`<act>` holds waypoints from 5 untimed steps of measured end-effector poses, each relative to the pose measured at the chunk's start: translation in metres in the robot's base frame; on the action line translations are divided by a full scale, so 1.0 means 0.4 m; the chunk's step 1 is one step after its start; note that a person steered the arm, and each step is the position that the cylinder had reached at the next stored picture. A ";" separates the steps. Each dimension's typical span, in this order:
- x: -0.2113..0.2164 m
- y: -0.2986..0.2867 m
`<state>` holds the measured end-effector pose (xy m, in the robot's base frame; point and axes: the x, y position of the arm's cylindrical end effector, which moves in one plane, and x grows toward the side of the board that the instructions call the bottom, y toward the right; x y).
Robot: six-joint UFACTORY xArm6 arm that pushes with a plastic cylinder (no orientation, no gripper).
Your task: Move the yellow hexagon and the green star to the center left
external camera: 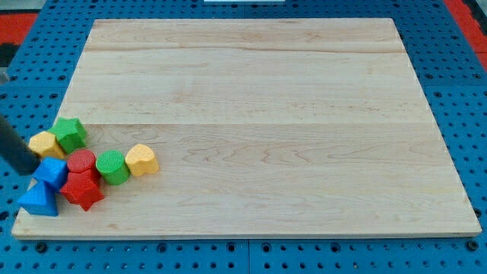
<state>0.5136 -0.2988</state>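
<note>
Where my tip rests, blue blocks touch; red cylinder beside.

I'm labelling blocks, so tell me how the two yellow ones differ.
The yellow block beside the green star sits at the board's left edge, touching the green star; the other yellow block lies further toward the view's right, against the green cylinder. The first looks more angular, the second rounder. Both share one colour.
</note>
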 end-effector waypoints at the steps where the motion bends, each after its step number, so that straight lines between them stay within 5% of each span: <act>1: -0.065 0.006; 5: -0.252 0.239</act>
